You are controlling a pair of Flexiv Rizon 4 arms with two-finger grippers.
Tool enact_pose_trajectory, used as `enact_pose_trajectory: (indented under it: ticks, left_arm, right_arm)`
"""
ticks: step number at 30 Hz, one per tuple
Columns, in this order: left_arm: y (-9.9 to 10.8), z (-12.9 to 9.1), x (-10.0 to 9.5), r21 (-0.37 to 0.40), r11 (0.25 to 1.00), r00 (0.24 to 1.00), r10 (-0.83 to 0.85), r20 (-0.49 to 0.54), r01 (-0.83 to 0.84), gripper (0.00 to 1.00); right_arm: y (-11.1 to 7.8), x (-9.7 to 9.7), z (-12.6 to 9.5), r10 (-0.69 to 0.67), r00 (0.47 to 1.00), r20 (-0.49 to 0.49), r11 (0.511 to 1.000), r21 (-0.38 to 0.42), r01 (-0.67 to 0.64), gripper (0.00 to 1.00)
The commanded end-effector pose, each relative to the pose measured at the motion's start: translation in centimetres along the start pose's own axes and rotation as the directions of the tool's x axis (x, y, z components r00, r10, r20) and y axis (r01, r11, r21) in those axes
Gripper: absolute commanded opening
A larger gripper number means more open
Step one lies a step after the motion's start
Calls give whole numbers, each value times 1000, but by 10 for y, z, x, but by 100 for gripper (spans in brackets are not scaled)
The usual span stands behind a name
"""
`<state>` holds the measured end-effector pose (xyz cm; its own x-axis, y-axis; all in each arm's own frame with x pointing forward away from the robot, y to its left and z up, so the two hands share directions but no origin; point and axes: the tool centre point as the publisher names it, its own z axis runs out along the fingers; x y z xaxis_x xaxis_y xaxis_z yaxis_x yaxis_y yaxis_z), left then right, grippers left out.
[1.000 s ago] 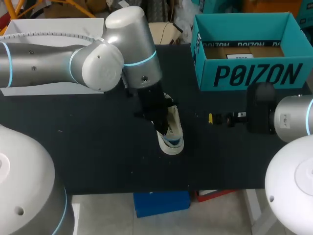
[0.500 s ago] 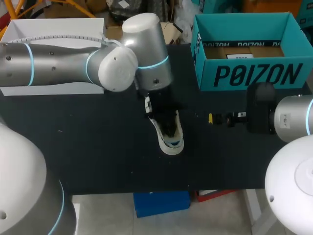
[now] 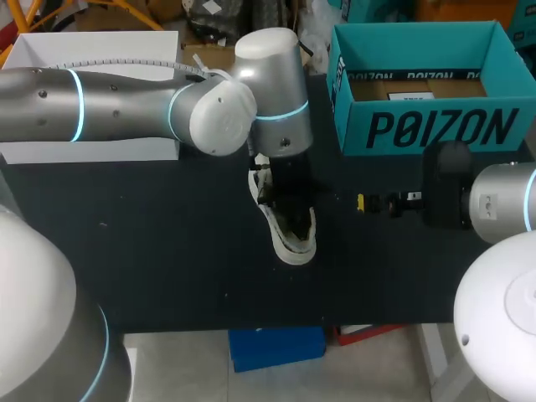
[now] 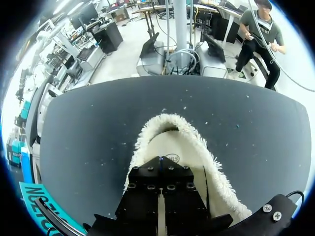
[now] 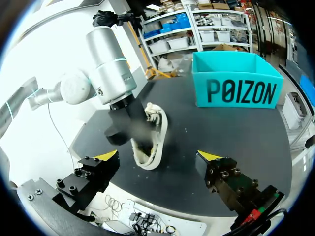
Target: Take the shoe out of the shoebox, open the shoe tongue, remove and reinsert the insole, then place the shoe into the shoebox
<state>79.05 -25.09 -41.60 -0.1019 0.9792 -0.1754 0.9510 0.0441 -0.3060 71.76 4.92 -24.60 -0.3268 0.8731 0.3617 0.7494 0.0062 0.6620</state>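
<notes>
A white shoe (image 3: 295,243) with a fleecy lining lies on the black table (image 3: 167,251), heel toward the front edge. My left arm comes across from the left, and its gripper (image 3: 291,216) reaches down into the shoe's opening. In the left wrist view the left gripper (image 4: 159,209) is shut, its tips hidden inside the shoe (image 4: 170,129) above the pale insole (image 4: 172,153). My right gripper (image 3: 361,202) hovers to the right of the shoe. It (image 5: 159,156) is open and empty, facing the shoe (image 5: 156,129). The teal shoebox (image 3: 427,126) stands open at the back right.
A white open box (image 3: 84,50) stands at the back left behind my left arm. The teal shoebox (image 5: 238,91) holds brown card on its floor. Bare table lies in front of and to the left of the shoe.
My left arm has swung right, carrying its gripper from the shoe's toe side into the opening, nearer the heel. The toe end now shows. The right arm has not moved.
</notes>
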Motion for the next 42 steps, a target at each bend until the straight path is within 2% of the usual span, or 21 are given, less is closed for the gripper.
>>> enact_pose_trajectory:
  ticks: [1,6,7,9,12,16,24,30,37,38,39,40,41,42]
  left_arm:
    - [-11,-17,6,-31,1000,1000,1,28,-1,0]
    - [-24,-56,13,-3,1000,989,-7,146,8,0]
    - [-27,-65,15,-31,999,989,-2,148,6,0]
    - [-31,-82,18,-36,999,979,-5,204,13,0]
    - [-31,-106,26,-110,993,972,-11,234,38,0]
    - [-26,-124,43,-167,982,967,-40,253,85,0]
    - [-4,-129,68,-214,963,964,-110,242,163,0]
    - [10,-129,69,-222,958,961,-124,246,181,1]
    - [13,-130,69,-232,955,959,-126,253,187,5]
    - [13,-130,70,-233,954,959,-128,251,188,7]
    - [13,-130,71,-235,953,960,-131,248,191,16]
    - [13,-130,72,-234,953,959,-133,250,193,38]
    - [13,-130,72,-233,953,959,-133,250,193,38]
    - [13,-130,73,-232,953,959,-134,251,194,33]
  right_arm:
    - [0,-1,1,1,1000,-3,1000,2,-1,100]
    - [0,-1,1,1,1000,-3,1000,2,-1,100]
    - [0,-1,1,1,1000,-3,1000,2,-1,100]
    - [0,-1,1,1,1000,-3,1000,2,-1,100]
    - [0,-1,1,1,1000,-3,1000,2,-1,100]
    - [0,-1,1,1,1000,-3,1000,2,-1,100]
    - [0,-1,1,1,1000,-3,1000,2,-1,100]
    - [0,-1,1,1,1000,-3,1000,2,-1,100]
    - [0,-1,1,1,1000,-3,1000,2,-1,100]
    - [0,-1,1,1,1000,-3,1000,2,-1,100]
    - [0,-1,1,1,1000,-3,1000,2,-1,100]
    - [0,-1,1,1,1000,-3,1000,2,-1,100]
    - [0,-1,1,1,1000,-3,1000,2,-1,100]
    - [0,-1,1,1,1000,-3,1000,2,-1,100]
